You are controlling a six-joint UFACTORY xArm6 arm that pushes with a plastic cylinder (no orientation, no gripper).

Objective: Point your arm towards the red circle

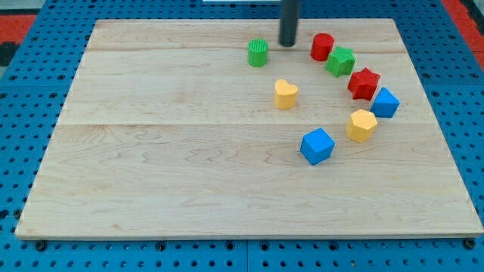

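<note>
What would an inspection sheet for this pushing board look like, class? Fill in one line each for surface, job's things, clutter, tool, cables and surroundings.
Surface: pale wooden board, flat, blocks gathered toward the view's upper right.
Job's things: red circle, upright near the view's top, close to the green star.
Clutter: green circle, yellow heart, red star, blue block, yellow block, blue cube.
Tool: my tip sits between the green circle and the red circle, apart from both.
Cables: nothing seen.
Surroundings: blue perforated base around the board; red patches at the view's top corners.
</note>
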